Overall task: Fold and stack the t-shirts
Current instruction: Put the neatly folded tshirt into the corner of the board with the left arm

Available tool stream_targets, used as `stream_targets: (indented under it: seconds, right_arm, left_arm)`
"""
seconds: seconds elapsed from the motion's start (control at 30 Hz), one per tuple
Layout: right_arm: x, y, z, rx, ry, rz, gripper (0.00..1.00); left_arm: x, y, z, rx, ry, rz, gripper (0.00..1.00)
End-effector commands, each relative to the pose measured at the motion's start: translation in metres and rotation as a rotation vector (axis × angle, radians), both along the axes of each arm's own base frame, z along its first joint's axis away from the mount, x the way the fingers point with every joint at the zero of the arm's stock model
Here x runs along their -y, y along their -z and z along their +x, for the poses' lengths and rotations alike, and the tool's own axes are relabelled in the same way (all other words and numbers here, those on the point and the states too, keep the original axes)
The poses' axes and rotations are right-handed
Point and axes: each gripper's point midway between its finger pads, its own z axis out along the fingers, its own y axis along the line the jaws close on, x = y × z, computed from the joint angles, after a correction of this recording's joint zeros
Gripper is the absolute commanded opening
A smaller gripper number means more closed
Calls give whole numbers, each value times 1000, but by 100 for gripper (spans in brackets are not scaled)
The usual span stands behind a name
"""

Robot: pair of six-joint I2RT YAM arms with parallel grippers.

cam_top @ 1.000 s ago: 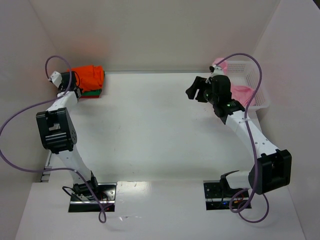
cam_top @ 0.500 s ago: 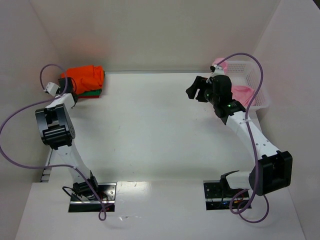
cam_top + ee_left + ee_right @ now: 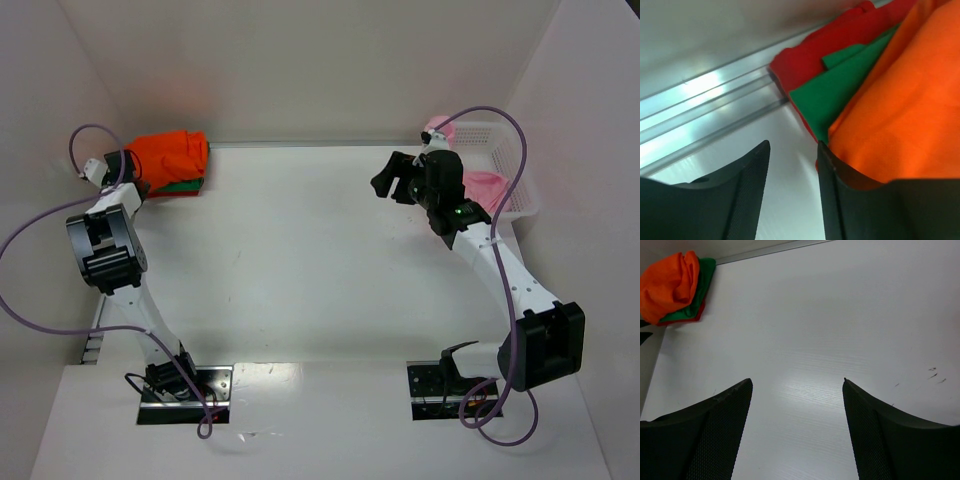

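Note:
Three t-shirts lie stacked in the table's far left corner: orange [image 3: 172, 153] on top, green [image 3: 186, 184] under it, red [image 3: 178, 193] at the bottom. In the left wrist view the orange tee [image 3: 910, 100], green tee [image 3: 840, 90] and red tee [image 3: 815, 55] fill the right side. My left gripper [image 3: 792, 145] is open at the stack's left edge [image 3: 137, 186], with bare table between its fingers. A pale pink t-shirt [image 3: 485, 188] sits in the basket. My right gripper [image 3: 392, 180] hangs open and empty above the table [image 3: 797, 382], left of the basket.
The white lattice basket [image 3: 515, 160] stands at the far right against the wall. An aluminium rail [image 3: 700, 115] runs along the left wall beside the stack. Walls close the table in on the left, back and right.
My left wrist has moved down and slightly to the left, at the stack's left edge, and its jaws have opened. The right arm has hardly moved.

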Motion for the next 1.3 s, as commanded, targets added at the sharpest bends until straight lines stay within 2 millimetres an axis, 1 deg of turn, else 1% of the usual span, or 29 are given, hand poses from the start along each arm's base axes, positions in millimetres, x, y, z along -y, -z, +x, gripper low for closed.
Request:
stream_targets:
  seconds: [0.0,0.03,0.13,0.17,0.2,0.23,0.27,0.3,0.33,0.37,0.4,0.43,0.5,0.53,0.57,0.6,0.63,0.67,0.7,0.77,0.83,0.87,0.97,1.0,1.03,1.07,1.13,1.17,1.27]
  right_arm:
    - [0,-22,7,72,10,30,78]
    - [0,-22,7,72,10,30,78]
    - [-2,-22,6,71,0,34,78]
    - [-2,-22,6,71,0,34,78]
    - [-2,-22,6,71,0,34,78]
    - [-2,-26,5,79,-1,36,80]
    - [-2,-26,5,79,-1,36,80]
    - [-1,-30,3,88,-1,38,80]
    - [-1,-26,3,79,-1,36,80]
    - [-1,-30,1,90,-1,39,80]
    - [0,-28,0,81,-1,36,80]
    - [0,-33,-2,93,-1,40,81]
    - [0,-28,-3,82,-1,37,85]
    - [1,-32,-5,93,-1,40,86]
    - [1,-32,-5,93,-1,40,89]
    - [1,-32,-6,100,-1,42,93]
    - [4,-27,-6,83,24,55,100]
    - [8,-33,-4,97,60,70,100]
    - [16,-36,-2,111,105,60,100]
    - [26,-30,-1,82,175,65,100]
    - [41,-38,3,96,252,47,100]
    - [46,-34,2,80,280,45,100]
    - [63,-44,8,95,342,74,100]
    - [66,-35,9,63,341,67,100]
    - [70,-36,10,76,344,76,100]
    - [72,-38,8,91,355,77,100]
    - [76,-50,1,159,363,86,100]
    - [78,-54,-1,171,372,88,100]
    - [87,-54,2,173,407,42,100]
  left_arm:
    - [3,-18,10,88,33,-23,52]
    - [-1,-19,6,88,24,-22,55]
    - [8,-25,1,122,23,-56,61]
    - [11,-36,2,160,30,-59,66]
    - [16,-29,-4,163,21,-84,69]
    - [18,-27,-8,166,9,-97,71]
    - [19,-38,-6,211,9,-98,72]
    - [23,-38,-7,227,9,-114,72]
    - [27,-33,-11,239,-4,-141,73]
    - [29,-35,-11,258,-6,-153,73]
    - [29,-34,-11,268,-16,-163,73]
    - [34,-37,-9,298,-20,-196,73]
    - [37,-37,-10,325,-27,-219,73]
    - [39,-39,-12,337,-41,-233,73]
    - [39,-47,-11,363,-36,-223,73]
    - [39,-47,-11,375,-41,-227,73]
    - [39,-45,-11,378,-41,-226,74]
    - [38,-55,-4,425,-28,-222,74]
    - [38,-51,-3,428,-34,-229,74]
    - [36,-60,7,480,-26,-227,74]
    - [35,-60,10,517,-36,-236,74]
    - [33,-64,16,552,-35,-232,74]
    - [31,-56,21,573,-46,-244,74]
    - [30,-55,23,571,-46,-244,74]
    - [28,-58,28,585,-50,-248,74]
    - [28,-48,28,569,-54,-255,74]
    - [27,-50,31,582,-57,-259,74]
    - [27,-44,31,573,-60,-262,74]
    - [24,-40,32,572,-69,-256,73]
